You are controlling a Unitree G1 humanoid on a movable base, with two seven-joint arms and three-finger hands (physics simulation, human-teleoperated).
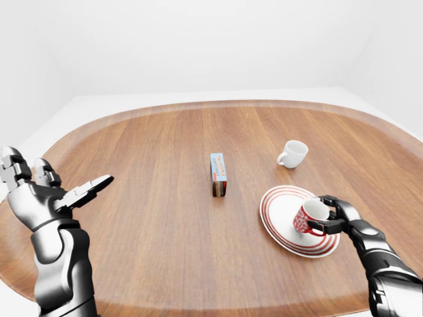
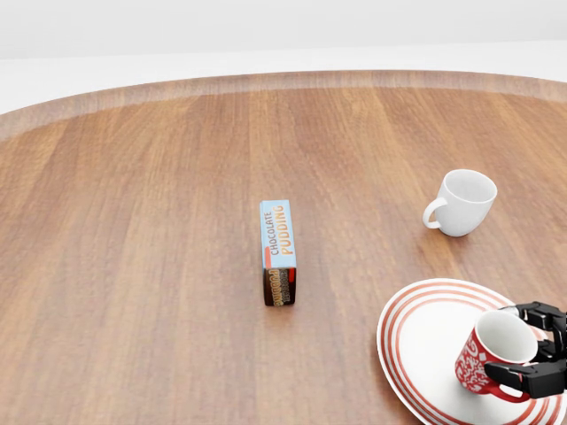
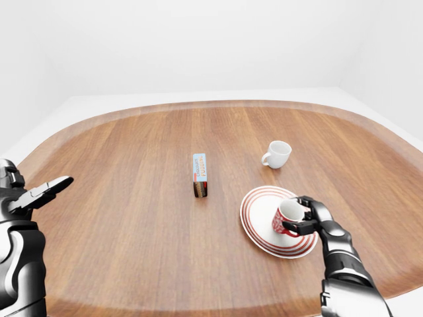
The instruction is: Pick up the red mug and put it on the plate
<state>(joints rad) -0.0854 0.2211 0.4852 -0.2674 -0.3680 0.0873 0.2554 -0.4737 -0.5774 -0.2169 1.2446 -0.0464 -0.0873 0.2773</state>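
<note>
The red patterned mug (image 2: pixel 485 356) sits tilted over the right part of the white plate with red rings (image 2: pixel 423 338), at the lower right of the head view. I cannot tell whether its base touches the plate. My right hand (image 1: pixel 324 215) is shut on the mug's right side and handle, coming in from the lower right. My left hand (image 1: pixel 63 179) is open and empty, raised at the far left of the left-eye view, far from the mug.
A white mug (image 2: pixel 462 202) stands above the plate in the head view. A chocolate pudding box (image 2: pixel 279 251) lies near the middle of the oval wooden table (image 1: pixel 152 218). The table's raised rim (image 1: pixel 198 105) runs along the top.
</note>
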